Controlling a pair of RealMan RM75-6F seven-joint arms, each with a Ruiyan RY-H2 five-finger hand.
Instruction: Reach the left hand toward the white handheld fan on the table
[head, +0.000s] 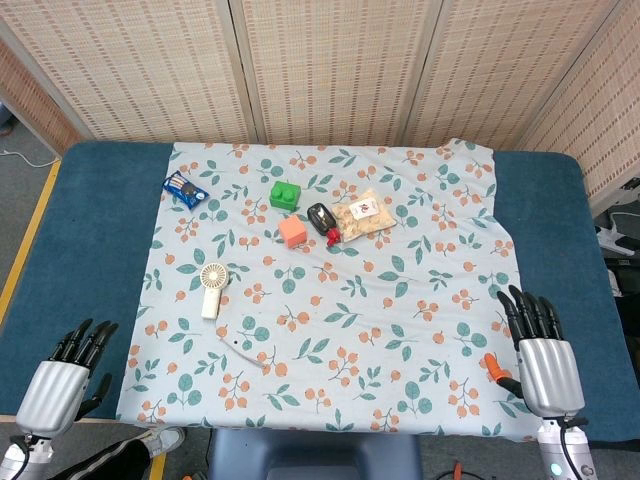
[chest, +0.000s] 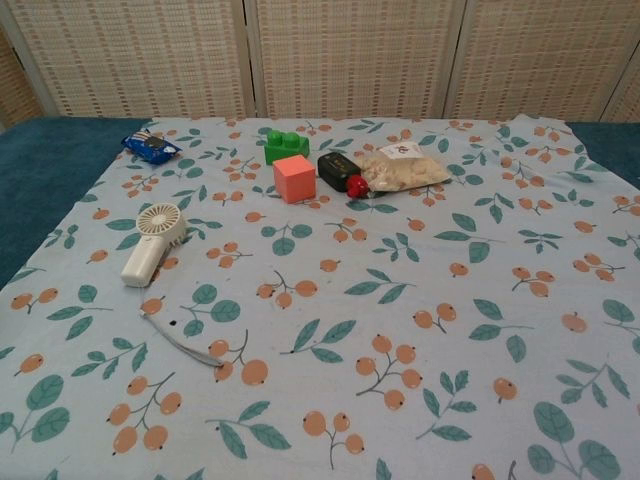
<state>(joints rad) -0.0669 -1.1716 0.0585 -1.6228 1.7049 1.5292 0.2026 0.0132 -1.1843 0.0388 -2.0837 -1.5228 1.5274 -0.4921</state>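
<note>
**Onlooker A:** At a table (head: 100, 200) draped in a floral cloth (head: 400, 300), the robot's left hand (head: 62, 380) hovers at the near left corner, fingers apart and holding nothing. The reach looks not yet begun.

**Onlooker B:** And the target?

**A:** The white handheld fan (head: 212, 286) lies flat on the left half of the cloth, round head pointing away from the robot, handle trailing toward it. It is well apart from the left hand, ahead of it and further in toward the middle.

**B:** What sits close to it?

**A:** A thin white cord (head: 243, 350) curls just nearer the robot than the handle. A blue snack packet (head: 185, 188) lies beyond the fan near the far left edge. The green block (head: 285, 195), the orange cube (head: 292, 231), the black-and-red item (head: 323, 219) and the clear bag of snacks (head: 364, 213) cluster well off to the fan's far right.

**B:** So how should it go?

**A:** My judgement: carry the hand forward and inward with the fingers kept spread, high enough to clear the cloth's edge and the cord, and arrive over the handle, not the head. Dragging low could snag the cord or ruck the cloth.

**B:** The other arm?

**A:** The right hand (head: 542, 350) hovers at the near right corner, fingers extended, empty. The chest view shows neither hand.
</note>
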